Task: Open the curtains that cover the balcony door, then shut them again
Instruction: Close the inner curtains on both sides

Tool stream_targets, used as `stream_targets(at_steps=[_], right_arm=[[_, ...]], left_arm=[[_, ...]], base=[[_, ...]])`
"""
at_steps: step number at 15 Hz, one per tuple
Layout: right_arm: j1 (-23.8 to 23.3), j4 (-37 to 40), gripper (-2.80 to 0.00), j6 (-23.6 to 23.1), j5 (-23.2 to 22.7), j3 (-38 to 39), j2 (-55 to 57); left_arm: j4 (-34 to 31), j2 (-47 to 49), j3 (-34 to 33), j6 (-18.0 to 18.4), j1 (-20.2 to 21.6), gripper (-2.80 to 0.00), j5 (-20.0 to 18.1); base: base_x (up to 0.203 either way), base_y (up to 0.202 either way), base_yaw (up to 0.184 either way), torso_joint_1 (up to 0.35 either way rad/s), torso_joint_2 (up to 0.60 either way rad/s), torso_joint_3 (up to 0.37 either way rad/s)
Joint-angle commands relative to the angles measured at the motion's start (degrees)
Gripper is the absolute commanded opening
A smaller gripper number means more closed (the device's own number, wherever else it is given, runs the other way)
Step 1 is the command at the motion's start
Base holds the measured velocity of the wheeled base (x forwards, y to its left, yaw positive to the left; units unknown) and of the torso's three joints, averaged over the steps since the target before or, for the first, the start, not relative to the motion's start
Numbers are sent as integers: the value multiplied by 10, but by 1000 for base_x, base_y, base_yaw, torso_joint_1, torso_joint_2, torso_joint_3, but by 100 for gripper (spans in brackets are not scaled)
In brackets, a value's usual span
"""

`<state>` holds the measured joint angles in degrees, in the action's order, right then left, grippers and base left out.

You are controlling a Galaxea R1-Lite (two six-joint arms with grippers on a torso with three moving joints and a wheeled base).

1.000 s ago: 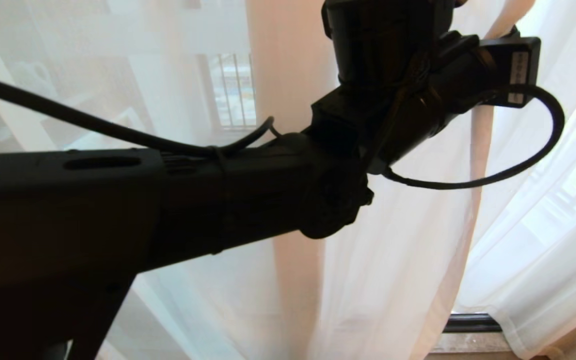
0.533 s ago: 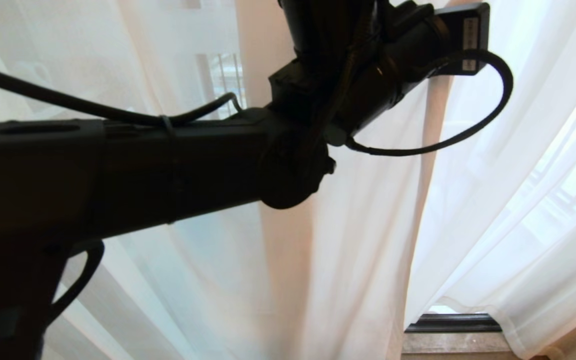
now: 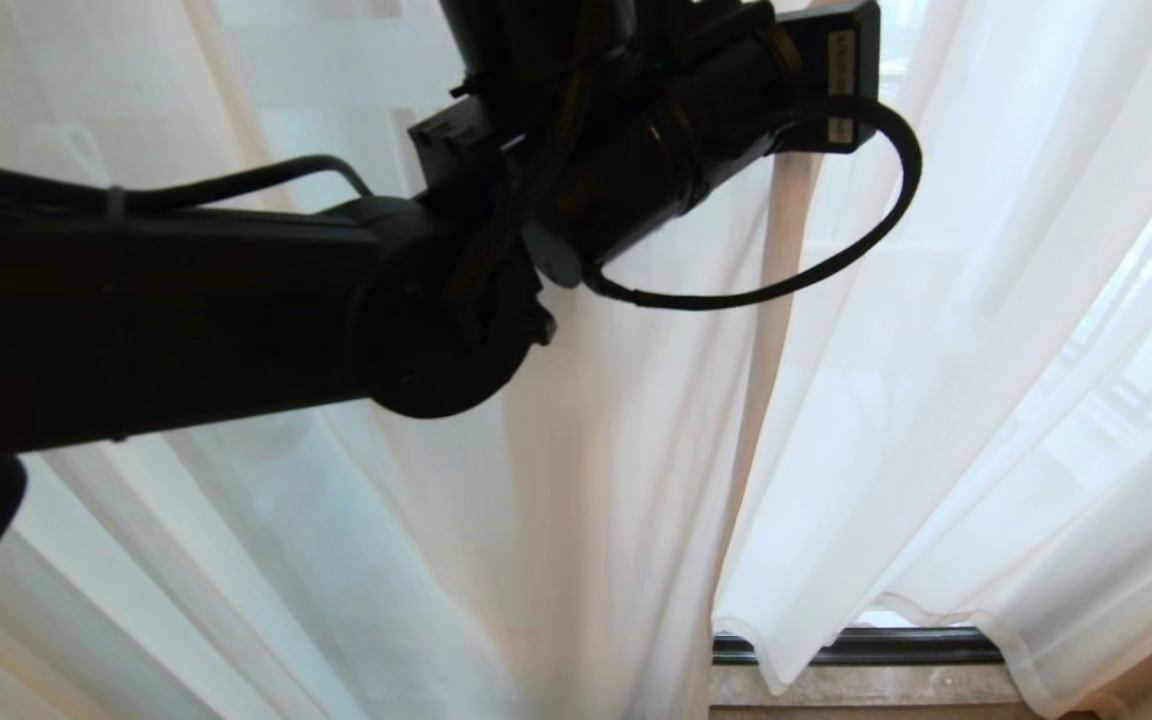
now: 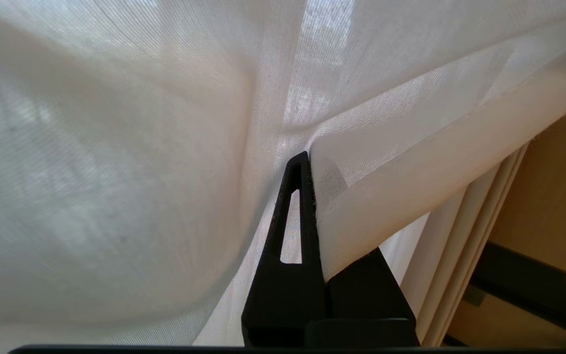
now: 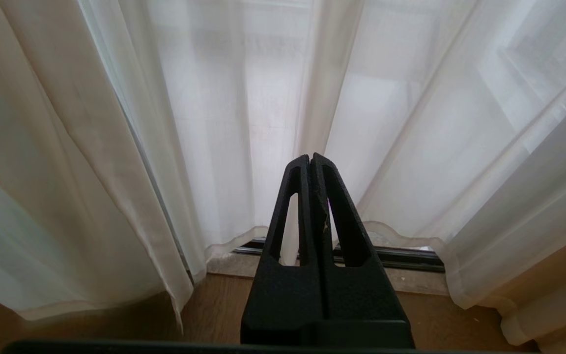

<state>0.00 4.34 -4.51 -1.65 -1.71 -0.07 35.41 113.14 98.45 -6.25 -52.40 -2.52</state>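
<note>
The left gripper (image 4: 307, 162) was pinched on a fold of the curtains (image 3: 836, 420); cloth draped over one finger hid it. In the head view the left arm (image 3: 186, 310) crossed in front of the curtains and blocked much of them, and the gripper itself was cut off above. The right gripper (image 5: 311, 160) hung before the curtains, fingers pressed together on nothing. Below the curtain hem only a strip of the door's dark track (image 3: 896, 647) showed.
</note>
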Motion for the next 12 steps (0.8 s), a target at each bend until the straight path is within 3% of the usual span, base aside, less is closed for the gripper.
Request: stream_targets(at_steps=[1, 4, 5, 12], right_arm=[[0, 0, -280, -1, 0, 0, 1], [0, 1, -280, -1, 0, 0, 1], [0, 0, -280, -1, 0, 0, 1], [0, 0, -280, -1, 0, -1, 1]], left_arm=[[4, -57, -53, 1, 1, -280, 15], [4, -66, -62, 12, 17, -271, 18], [5, -67, -65, 18, 20, 0, 16], [7, -98, -93, 16, 19, 0, 22]], base=[[0, 0, 0, 0, 0, 0], [0, 0, 0, 0, 0, 0], [0, 0, 0, 0, 0, 0], [0, 0, 0, 0, 0, 0]])
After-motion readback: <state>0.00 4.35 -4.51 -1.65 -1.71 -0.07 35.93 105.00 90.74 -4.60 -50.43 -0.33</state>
